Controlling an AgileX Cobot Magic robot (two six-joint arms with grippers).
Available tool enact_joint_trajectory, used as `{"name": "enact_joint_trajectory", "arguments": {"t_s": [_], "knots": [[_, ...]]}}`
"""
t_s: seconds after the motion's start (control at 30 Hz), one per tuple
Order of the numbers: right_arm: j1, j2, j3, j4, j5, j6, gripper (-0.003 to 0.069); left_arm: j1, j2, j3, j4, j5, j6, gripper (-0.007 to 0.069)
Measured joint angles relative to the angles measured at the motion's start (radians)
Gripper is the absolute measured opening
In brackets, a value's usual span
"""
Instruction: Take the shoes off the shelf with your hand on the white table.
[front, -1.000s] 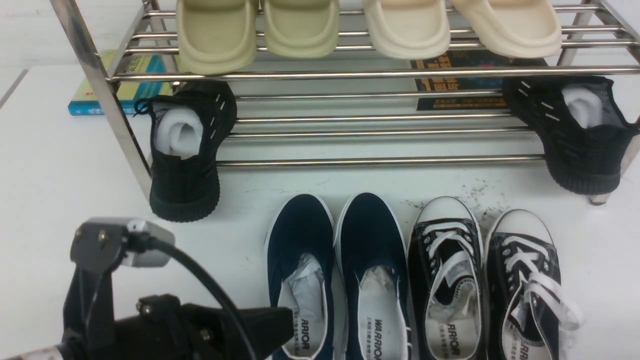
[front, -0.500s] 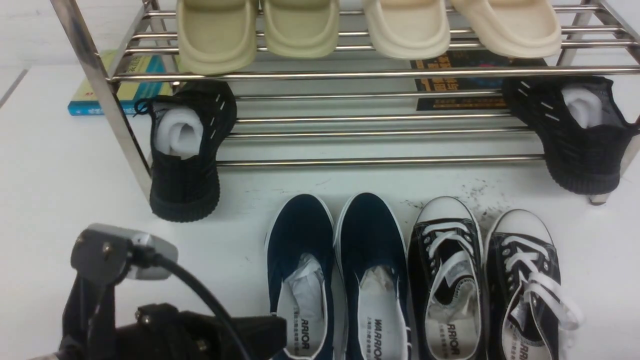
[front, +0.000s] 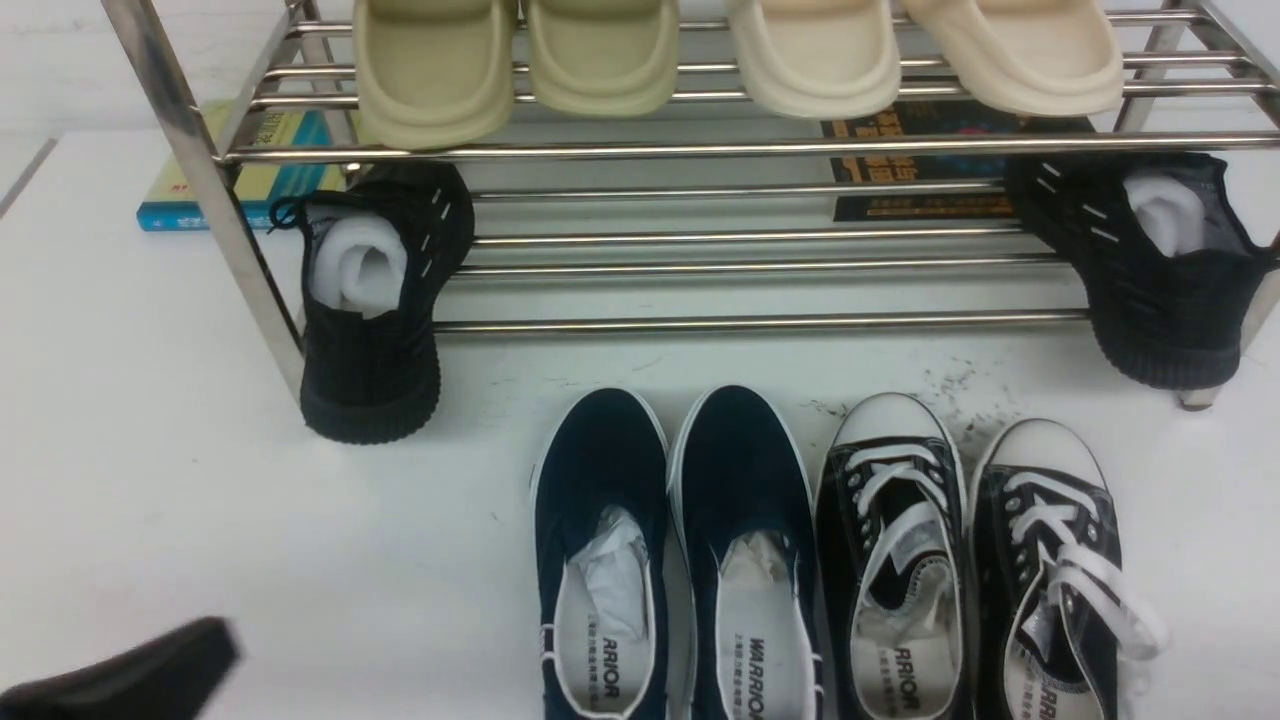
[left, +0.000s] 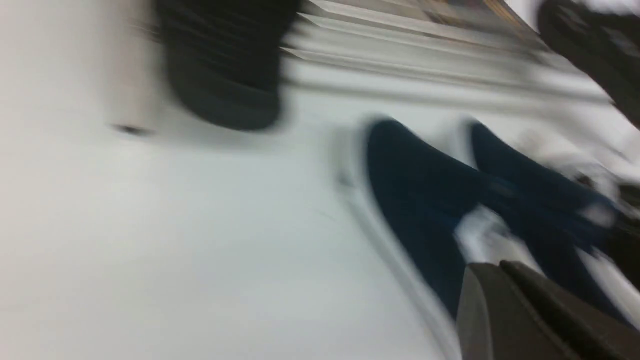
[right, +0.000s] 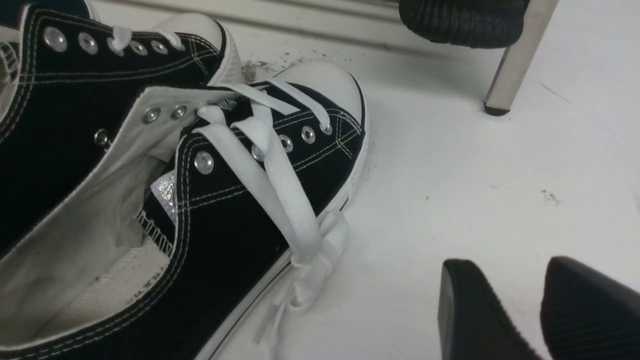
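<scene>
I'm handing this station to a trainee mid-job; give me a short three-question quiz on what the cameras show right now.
1. True or false: the navy shoes lie on the table, off the shelf.
2. Which shoes remain on the shelf's lower tier? A) lace-up sneakers B) black knit sneakers C) none
3. Fill in: on the table, the lace-up sneakers sit on the robot's ____ of the navy shoes.

Key: 1 true; 2 B; 3 right.
</scene>
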Motion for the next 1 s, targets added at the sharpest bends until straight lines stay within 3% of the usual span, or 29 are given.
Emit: {"name": "enact_joint_trajectory", "arguments": {"t_s": [0.13, 0.23, 0.37, 1.0], "knots": [[0.0, 0.0, 0.0, 0.0, 0.0, 0.0, 0.024, 0.122, -0.078, 0.034, 0.007, 0.045, 0.002, 0.0043], [0.0, 0.0, 0.0, 0.0, 0.0, 0.0, 0.024, 0.232, -0.14, 0.051, 0.022, 0.16, 0.002, 0.0048], [0.0, 0.0, 0.0, 0.0, 0.0, 0.0, 0.024, 0.3, -0.168, 0.067, 0.048, 0.246, 0.002, 0.0051], [0.0, 0.0, 0.0, 0.0, 0.0, 0.0, 0.024, 0.311, -0.17, 0.144, 0.098, 0.158, -0.042, 0.0064]]}}
